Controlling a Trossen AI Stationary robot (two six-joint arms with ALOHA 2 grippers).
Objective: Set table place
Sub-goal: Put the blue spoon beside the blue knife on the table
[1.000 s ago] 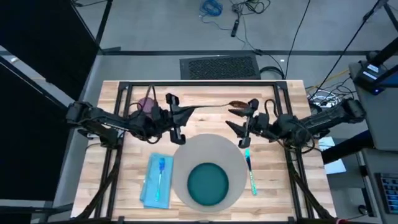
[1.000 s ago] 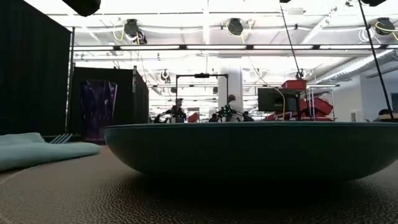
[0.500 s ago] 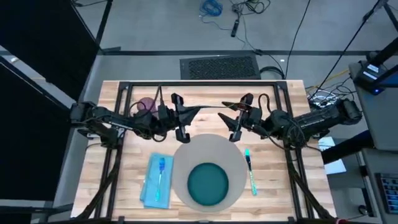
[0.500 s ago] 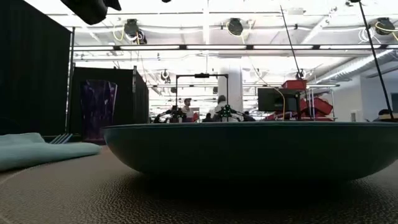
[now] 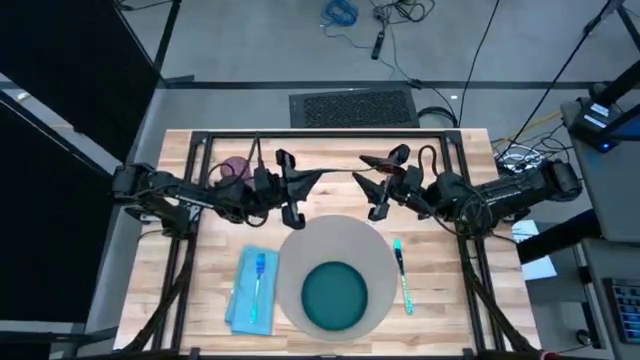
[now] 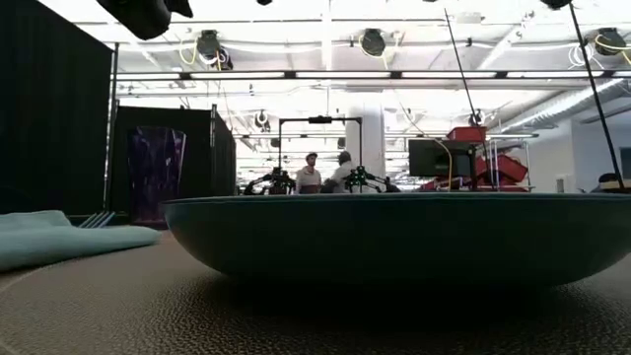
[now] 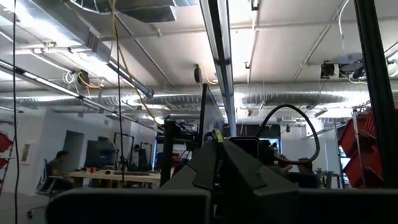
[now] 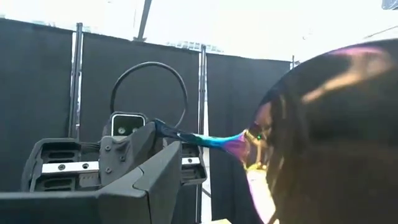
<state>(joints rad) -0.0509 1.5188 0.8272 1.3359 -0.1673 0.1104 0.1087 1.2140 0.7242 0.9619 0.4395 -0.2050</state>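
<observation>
An iridescent spoon (image 5: pixel 345 171) hangs level above the far part of the table (image 5: pixel 440 310), its bowl (image 8: pixel 323 124) toward the right. My left gripper (image 5: pixel 312 177) is shut on the handle. My right gripper (image 5: pixel 370 183) is open at the bowl end, one finger on each side of the bowl. Nearer lies the round grey placemat (image 5: pixel 372 250) with a teal plate (image 5: pixel 335 297) on it. A light-blue napkin (image 5: pixel 240 295) left of it carries a blue fork (image 5: pixel 259 280). A teal-handled utensil (image 5: pixel 403 277) lies to the right. My left gripper pinches the free end of the spoon's handle (image 8: pixel 163 129) between its two fingers. The fingers come level from the table's left and lie along the spoon. The spoon sticks out level toward the right, clear of the table. Whether my right gripper touches the bowl, I cannot tell.
A purple cup (image 5: pixel 237 167) stands at the far left, behind my left arm; it also shows in the low view (image 6: pixel 155 176). Black frame bars (image 5: pixel 320 135) run along the table's far edge and down both sides. People stand in the room beyond (image 6: pixel 325 177).
My right gripper has moved toward the far edge and a little left, up to the spoon's bowl, which now sits between its open fingers. My left gripper has shifted slightly right with the spoon, which stays level in the air.
</observation>
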